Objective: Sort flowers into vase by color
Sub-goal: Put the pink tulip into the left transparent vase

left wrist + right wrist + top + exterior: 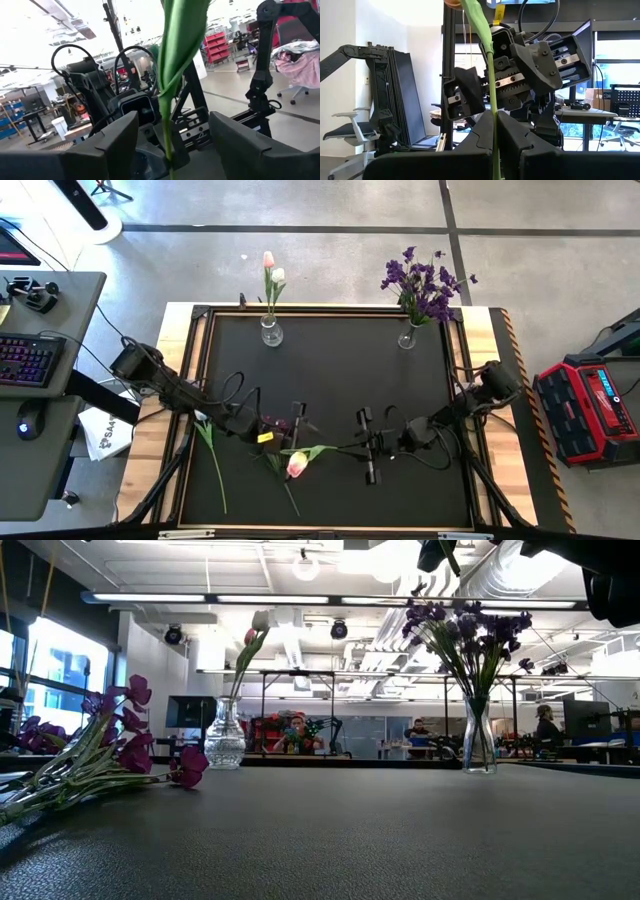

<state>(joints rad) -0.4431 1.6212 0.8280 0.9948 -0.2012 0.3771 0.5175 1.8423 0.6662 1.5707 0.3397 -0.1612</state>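
My right gripper (352, 448) (495, 119) is shut on the green stem of a pink tulip (297, 464). Facing it, my left gripper (299, 423) (172, 119) is open, and the tulip's stem and leaf (175, 60) pass between its fingers without touching them. The left gripper (512, 75) also shows in the right wrist view. A purple bloom (271, 424) (125, 750) lies on its side on the mat. Another green-stemmed flower (211, 452) lies flat near the left edge. My right gripper pinches the tulip's stem (494, 131) between its two shut fingers. The fingers come in level from the table's right. The stem runs on past the fingertips toward the left gripper, with the bud (452, 2) at its far end.
At the mat's far edge stand two glass vases: one (271, 332) (224, 740) holds pink and white tulips, the other (407, 337) (479, 740) holds purple blooms. The black mat (330, 370) has a raised frame. A desk with a keyboard (28, 360) stands left of the table.
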